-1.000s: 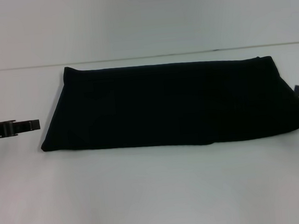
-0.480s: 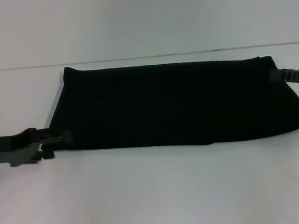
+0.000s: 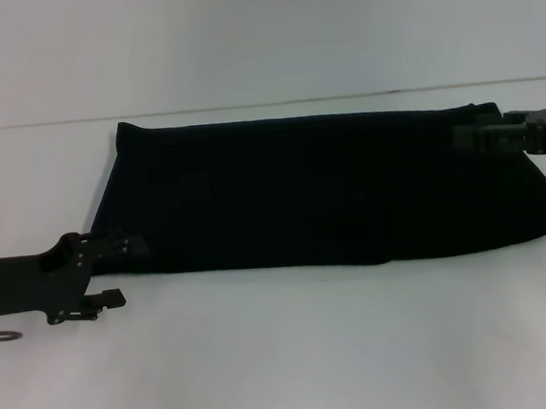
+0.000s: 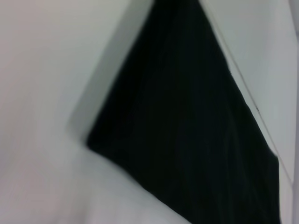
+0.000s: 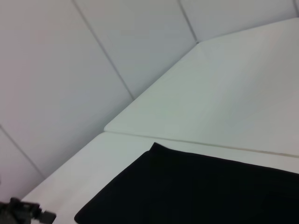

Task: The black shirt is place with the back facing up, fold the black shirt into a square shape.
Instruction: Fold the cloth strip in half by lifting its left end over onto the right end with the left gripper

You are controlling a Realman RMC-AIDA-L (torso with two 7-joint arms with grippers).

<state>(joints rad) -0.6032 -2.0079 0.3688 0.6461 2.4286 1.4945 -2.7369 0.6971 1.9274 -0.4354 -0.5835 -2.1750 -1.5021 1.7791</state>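
While the shirt (image 3: 324,188) lies flat on the white table (image 3: 286,356) as a long black band, already folded lengthwise, both grippers are at its ends. Its far edge runs close to the table's back edge, below the pale wall (image 3: 258,33).

At the shirt's near left corner sits the left gripper (image 3: 126,270): one finger reaches the cloth edge there, the other sticks out just off the shirt over bare table, so the jaws stand apart with nothing between them. From the left wrist, that corner shows as a dark wedge against the table.

At the shirt's far right corner, the right gripper (image 3: 473,137) reaches in over the cloth. Its jaws are apart, though dark fingers blend into dark fabric.
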